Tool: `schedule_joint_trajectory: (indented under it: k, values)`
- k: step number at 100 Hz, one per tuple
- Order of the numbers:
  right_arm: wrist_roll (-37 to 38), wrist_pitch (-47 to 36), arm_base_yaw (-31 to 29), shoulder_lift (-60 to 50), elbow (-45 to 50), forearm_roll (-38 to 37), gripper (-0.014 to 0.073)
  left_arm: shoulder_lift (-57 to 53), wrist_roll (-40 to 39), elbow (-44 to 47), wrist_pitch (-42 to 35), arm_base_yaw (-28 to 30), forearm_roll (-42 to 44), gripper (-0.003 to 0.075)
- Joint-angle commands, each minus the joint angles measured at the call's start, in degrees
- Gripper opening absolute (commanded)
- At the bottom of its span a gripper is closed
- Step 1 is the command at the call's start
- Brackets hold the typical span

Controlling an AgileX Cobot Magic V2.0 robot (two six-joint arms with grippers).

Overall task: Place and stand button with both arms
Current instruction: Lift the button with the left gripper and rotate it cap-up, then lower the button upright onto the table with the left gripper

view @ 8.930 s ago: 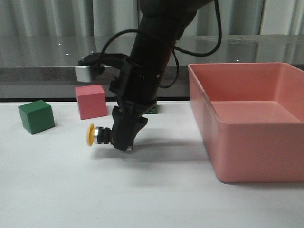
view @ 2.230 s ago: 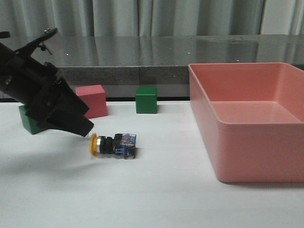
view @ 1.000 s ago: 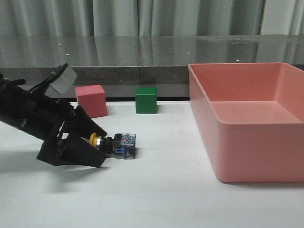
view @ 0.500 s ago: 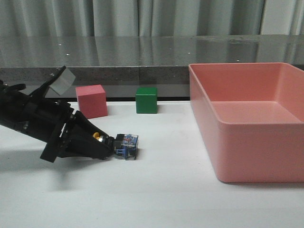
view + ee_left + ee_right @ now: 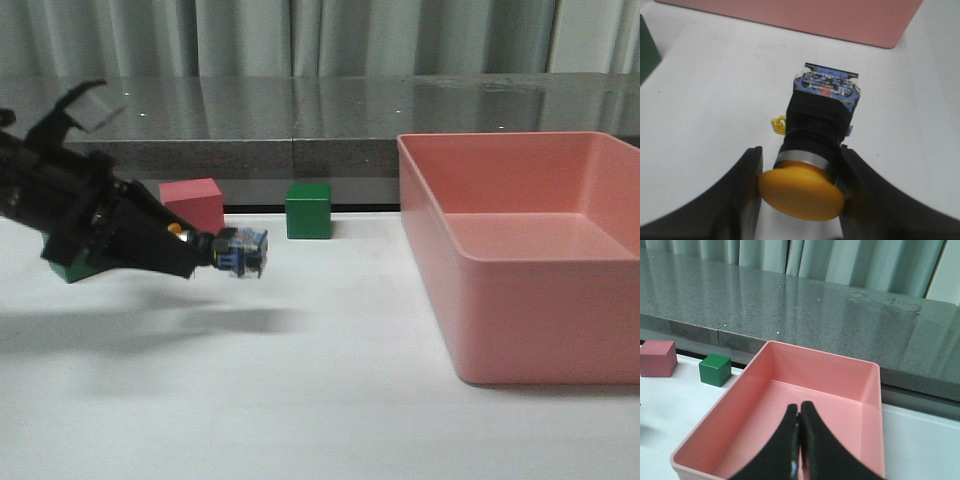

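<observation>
The left gripper is holding the button tight, up in the air above the white table. The button is lying on its side, with its blue base pointing toward the pink bin and its yellow cap tucked back between the black fingers. A soft shadow is lying on the table under it. In the left wrist view, the two fingers are pressing on each side of the button, close to the silver ring just behind the yellow cap, and the black body and blue base are sticking out past them. The button is hanging near the pink cube and in front of it, and the small green cube is sitting a bit farther off by the back edge of the table. Another green cube is peeking out from behind the left arm. The big pink bin is sitting well apart from the button on the right side of the table. The right gripper is hanging high in front of the pink bin, and its two fingers are pressed together with nothing between them.
</observation>
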Motion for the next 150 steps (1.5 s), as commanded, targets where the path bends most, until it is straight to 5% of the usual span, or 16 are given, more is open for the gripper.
schedule_joint_trajectory:
  k: [1,43,81,102,150]
  values:
    - [0.1,-4.7,-0.4,0.2,-1.5,0.1,-0.0059,-7.5,-8.1,-3.9,4.8,-0.3,3.1,-0.0019]
    - [0.1,-4.7,-0.4,0.2,-1.5,0.1,-0.0059,-15.9,-54.2,-23.6,-0.4,-10.6,44.4,-0.0019]
    - [0.1,-4.7,-0.4,0.2,-1.5,0.1,-0.0059,-15.4,-80.5,-25.8,1.8,-23.5,79.7,-0.0019]
    - [0.1,-4.7,-0.4,0.2,-1.5,0.1,-0.0059,-12.2,-87.5,-25.8,5.8,-26.9,90.7,-0.0019]
    - [0.1,-4.7,-0.4,0.2,-1.5,0.1,-0.0059,-4.6,-92.1,-26.0,7.3,-30.6,92.4,-0.0019]
